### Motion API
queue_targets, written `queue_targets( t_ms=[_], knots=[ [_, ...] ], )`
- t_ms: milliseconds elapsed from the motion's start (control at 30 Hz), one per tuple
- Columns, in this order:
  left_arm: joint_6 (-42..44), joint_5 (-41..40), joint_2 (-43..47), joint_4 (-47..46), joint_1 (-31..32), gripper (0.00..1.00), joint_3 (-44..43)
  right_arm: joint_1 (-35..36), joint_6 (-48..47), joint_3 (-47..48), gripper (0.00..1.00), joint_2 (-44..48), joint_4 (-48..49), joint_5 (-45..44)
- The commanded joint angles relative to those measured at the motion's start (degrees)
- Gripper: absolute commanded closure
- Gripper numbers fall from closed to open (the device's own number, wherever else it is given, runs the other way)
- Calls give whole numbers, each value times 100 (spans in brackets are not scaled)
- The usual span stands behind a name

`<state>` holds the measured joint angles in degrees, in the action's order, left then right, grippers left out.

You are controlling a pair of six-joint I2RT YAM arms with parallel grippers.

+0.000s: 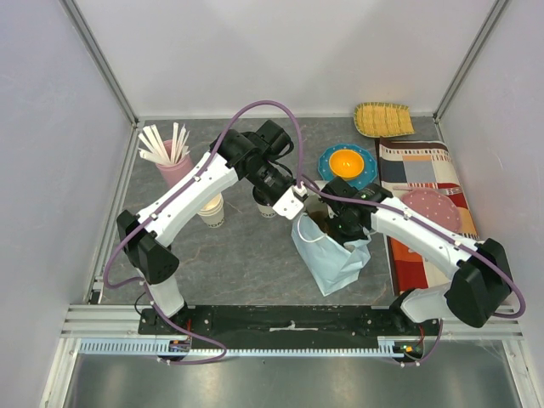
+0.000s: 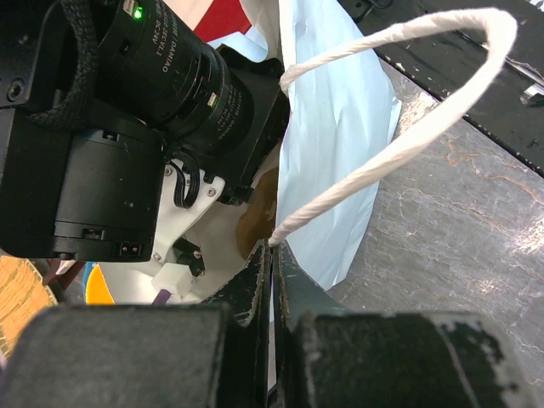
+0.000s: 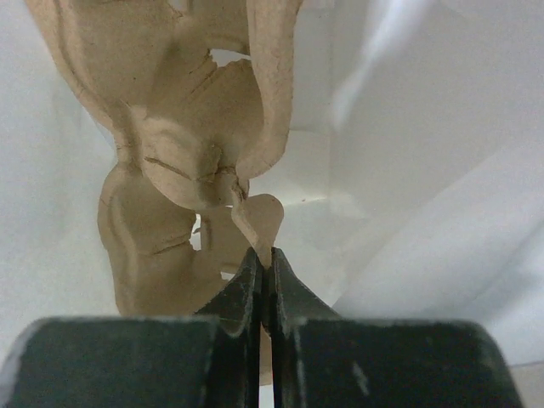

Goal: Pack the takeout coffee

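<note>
The grey counter (image 1: 238,263) carries everything. On it, toward my right arm's side, stands the pale blue paper bag (image 1: 333,265), mouth up. My left fingers (image 2: 253,289) are pressed together on the bag's rim, right where the twisted cord handle (image 2: 408,127) is rooted, and they hold that side of the mouth. My right fingers (image 3: 285,285), down inside the bag, are pinched on a small tab of the brown pulp carrier (image 3: 170,170) that sits within. Neither holds the takeout coffee (image 1: 267,210). It stands upright on the counter just left of the bag, under my left wrist and partly hidden by it, near the stack of lidless cups (image 1: 211,211) but apart from it. I judge the cup light if empty, heavier and sloshy if filled; which it is I cannot tell from here. Its paper wall should be soft and will buckle under a hard squeeze, and a dent could pop the black lid, probably the only stiff part. The lid is likely smooth and slippery, and lifting by it risks pulling it off. So I would take hold across the wall, high up just below the lid where the paper ought to be stiffest. I would squeeze gently, keep it upright, and lower it into a pocket of the carrier.
</note>
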<state>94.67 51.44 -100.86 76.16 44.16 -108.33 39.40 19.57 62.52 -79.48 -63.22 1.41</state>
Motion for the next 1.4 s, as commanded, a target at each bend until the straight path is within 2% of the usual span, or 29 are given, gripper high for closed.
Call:
queue_targets(
  t_ms=[0, 333, 600, 867, 933, 967, 1367],
  knots=[
    [16, -2, 14, 198, 22, 98, 32, -11, 38, -364, 92, -252, 3, -88],
    [25, -55, 14, 224, 31, 98, 5, -11, 126, 269, 56, -120, -410, -563],
    [95, -125, 14, 312, 31, 98, -21, 59, 152, 840, 35, 47, -656, -817],
    [236, -231, -22, 566, 22, 98, -56, 305, 143, 1631, 18, 214, -946, -1107],
    [218, -257, -39, 575, 22, 98, -74, 305, 152, 1815, 12, 293, -1034, -1187],
    [210, -257, -30, 575, 31, 98, -83, 314, 109, 1886, 4, 310, -1069, -1196],
    [113, -293, -74, 610, 22, 98, -171, 323, -322, 2862, 2, 715, -956, -1047]
  ],
)
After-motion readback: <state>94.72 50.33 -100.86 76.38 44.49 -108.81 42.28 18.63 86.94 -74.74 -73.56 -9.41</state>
